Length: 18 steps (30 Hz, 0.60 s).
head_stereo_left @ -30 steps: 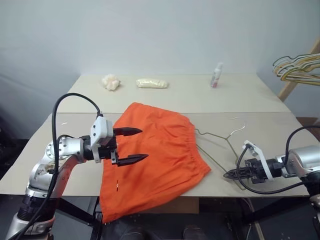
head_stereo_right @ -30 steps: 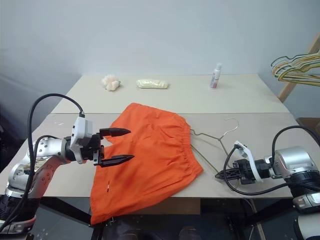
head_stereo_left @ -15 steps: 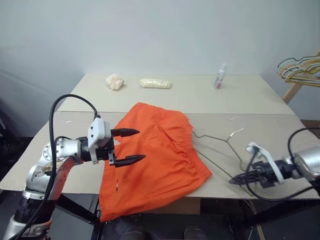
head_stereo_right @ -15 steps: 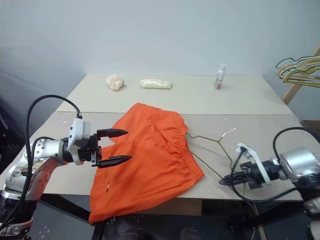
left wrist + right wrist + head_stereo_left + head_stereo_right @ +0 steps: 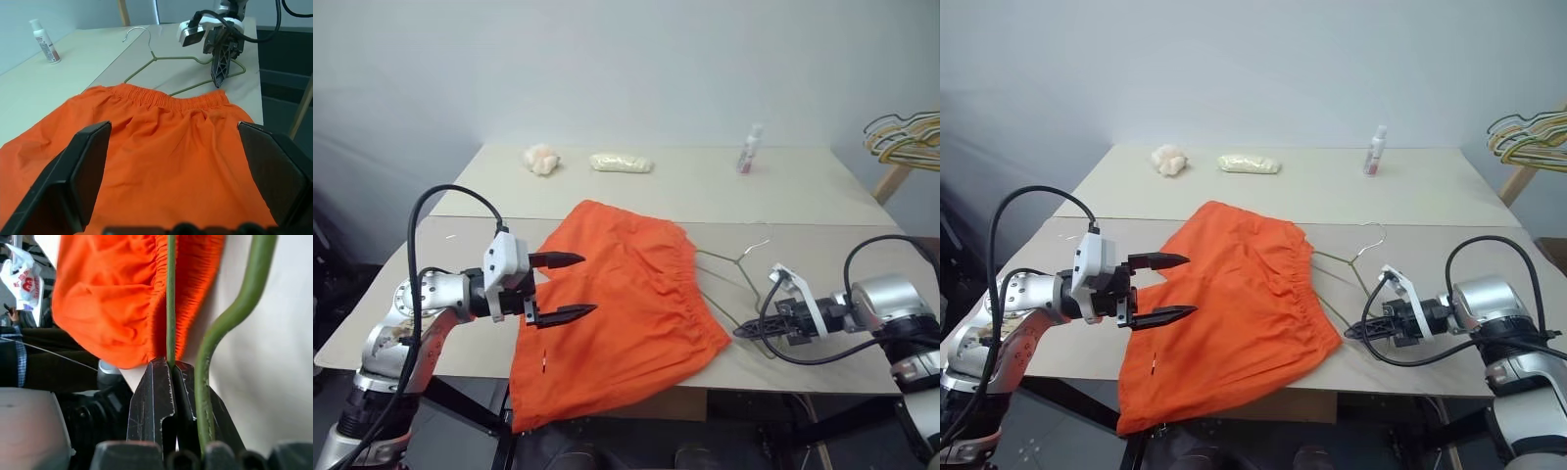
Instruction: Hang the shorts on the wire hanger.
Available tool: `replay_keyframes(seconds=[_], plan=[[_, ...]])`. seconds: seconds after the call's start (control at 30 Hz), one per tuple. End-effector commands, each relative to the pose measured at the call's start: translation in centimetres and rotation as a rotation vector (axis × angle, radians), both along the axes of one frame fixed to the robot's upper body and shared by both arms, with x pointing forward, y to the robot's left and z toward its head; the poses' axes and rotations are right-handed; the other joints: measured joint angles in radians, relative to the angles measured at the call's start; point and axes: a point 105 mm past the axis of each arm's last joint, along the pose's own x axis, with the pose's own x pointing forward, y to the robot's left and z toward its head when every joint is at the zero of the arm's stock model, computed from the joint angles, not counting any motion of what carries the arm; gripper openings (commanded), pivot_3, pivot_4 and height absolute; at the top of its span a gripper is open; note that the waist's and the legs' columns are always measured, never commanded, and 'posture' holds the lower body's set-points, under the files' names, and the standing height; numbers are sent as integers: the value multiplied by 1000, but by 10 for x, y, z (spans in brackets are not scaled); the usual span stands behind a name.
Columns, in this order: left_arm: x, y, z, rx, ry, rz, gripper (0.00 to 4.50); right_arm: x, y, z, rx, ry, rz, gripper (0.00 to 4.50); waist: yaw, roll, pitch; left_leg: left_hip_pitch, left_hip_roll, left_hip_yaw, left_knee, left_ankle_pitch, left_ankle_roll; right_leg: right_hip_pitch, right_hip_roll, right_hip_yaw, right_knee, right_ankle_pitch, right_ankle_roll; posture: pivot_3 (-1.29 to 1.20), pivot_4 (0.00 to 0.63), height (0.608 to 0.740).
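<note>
Shorts (image 5: 612,313): bright orange, spread flat on the tabletop (image 5: 822,201) near its front edge, one lower corner hanging off the front. Gathered elastic waistband faces the robot's right.

Wire hanger (image 5: 729,264): thin grey-olive wire, held by the right gripper, its left end reaching into the waistband opening, hook toward the far side. In the left wrist view the near wire runs slantwise to the waistband and disappears behind its edge; whether it touches the fabric cannot be told.

Right gripper (image 5: 744,331): fingers closed together, pinching the wire. The right wrist view shows one straight run of wire clamped between the two black fingertips (image 5: 161,391), with a second, curved run passing beside them outside the grip. Gripper sits low over the tabletop at the hanger's near end, pointing toward the shorts.

Left gripper (image 5: 566,287): fingers spread wide, holding nothing. Poised above the shorts' left part, pointing across toward the right; fingers clear of the fabric.

Other items: small white bottle (image 5: 750,150) with pink label, upright on the far part of the tabletop; pale packet (image 5: 621,164) and crumpled pale lump (image 5: 540,159) also on the far part. Bunch of yellow and green hangers (image 5: 903,135) off to the far right, beyond the tabletop
</note>
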Motion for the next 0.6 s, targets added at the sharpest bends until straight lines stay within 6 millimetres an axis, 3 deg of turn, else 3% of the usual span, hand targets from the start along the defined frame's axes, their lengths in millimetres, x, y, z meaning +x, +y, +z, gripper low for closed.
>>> replay_keyframes(seconds=[0.03, 0.3, 0.4, 0.53, 0.6], plan=[[-2, -2, 10, 5, -58, -9, 4481, 13, 3, -4, -25, 12, -32, 0, -4, 0, 0, 0, 0, 0, 0, 0, 0, 1, 0, 0, 0, 0, 0, -46, 0, 740], [-4, -2, 9, 14, -61, -14, 4481, 19, 14, -5, 15, 37, -17, 0, 2, 0, 0, 0, 0, 0, 0, 0, -1, -1, 0, 0, 2, 0, 0, -35, 0, 740], [-4, -2, 8, 19, -66, -10, 4481, 12, 22, 11, 127, 59, 32, 0, 3, 0, 0, 0, 0, 0, 0, 0, -1, -1, 0, 0, 2, 0, 0, -22, 0, 740], [-5, 1, 7, 20, -66, -4, 4481, -3, 21, -11, 27, 123, 112, 0, 3, 0, 0, 0, 0, 0, 0, 0, -1, -2, 0, -1, 2, 0, 0, -19, 0, 740], [-6, 1, 7, 21, -66, -4, 4481, -3, 25, -10, 36, 127, 123, 0, 5, 0, 0, 1, 0, 0, 0, 0, -1, -3, 0, -1, 2, 0, 0, -18, 0, 740]])
